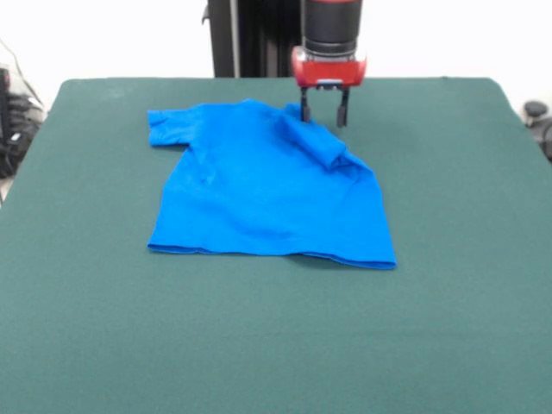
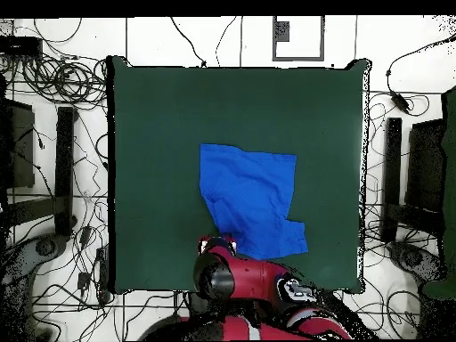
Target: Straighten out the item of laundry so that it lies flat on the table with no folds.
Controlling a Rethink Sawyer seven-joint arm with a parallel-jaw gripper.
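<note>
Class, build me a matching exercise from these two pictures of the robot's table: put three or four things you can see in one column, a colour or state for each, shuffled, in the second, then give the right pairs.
Things:
1. T-shirt
2. table
3. gripper
4. sleeve nearest the gripper

Descriptions:
A. dark green, plain
B. folded over onto the shirt's body
C. bright blue, mostly spread out
D. open, fingers pointing down, at the shirt's far edge in the front view

Pairs: 1-C, 2-A, 3-D, 4-B
</note>
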